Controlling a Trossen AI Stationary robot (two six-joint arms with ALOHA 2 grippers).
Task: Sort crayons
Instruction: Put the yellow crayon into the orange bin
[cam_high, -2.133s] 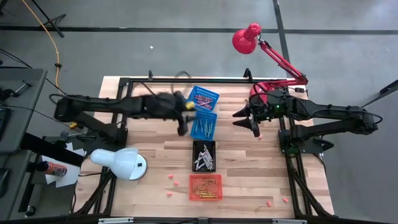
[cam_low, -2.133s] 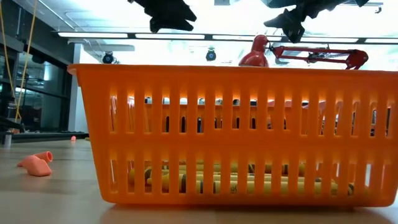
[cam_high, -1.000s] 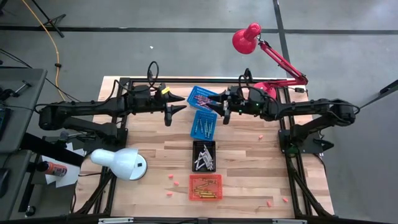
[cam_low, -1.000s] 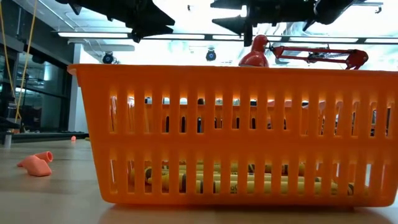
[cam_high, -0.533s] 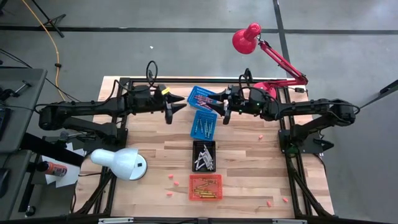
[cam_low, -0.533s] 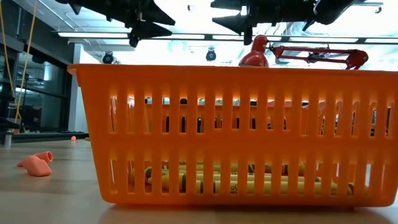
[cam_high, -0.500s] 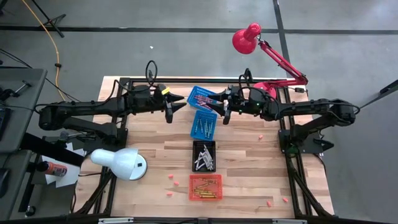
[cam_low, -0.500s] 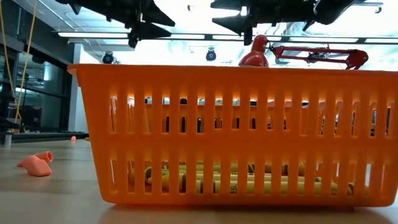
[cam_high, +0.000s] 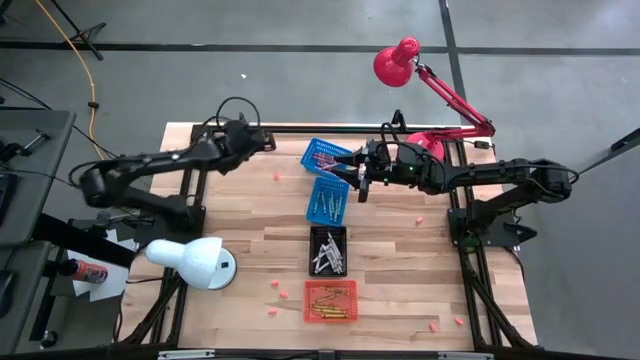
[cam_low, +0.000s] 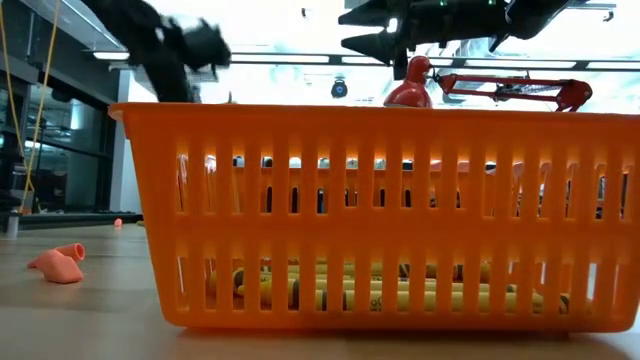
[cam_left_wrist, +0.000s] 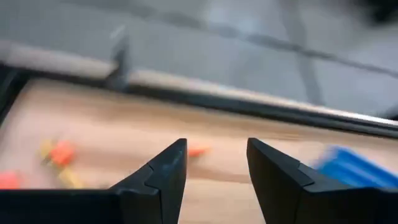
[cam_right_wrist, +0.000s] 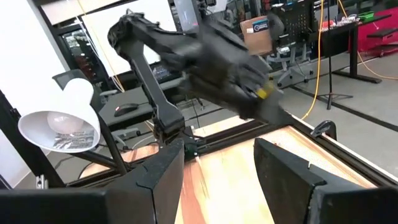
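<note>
Overhead camera is looking straight down on the wooden bench (cam_high: 390, 270); low camera is facing level, close against the orange slatted plastic basket (cam_low: 375, 215), which both are showing.

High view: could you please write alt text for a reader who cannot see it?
Four small baskets in a column down a wooden table hold sorted crayons. The right gripper hovers open beside the blue baskets; the left gripper is open at the far edge.
</note>
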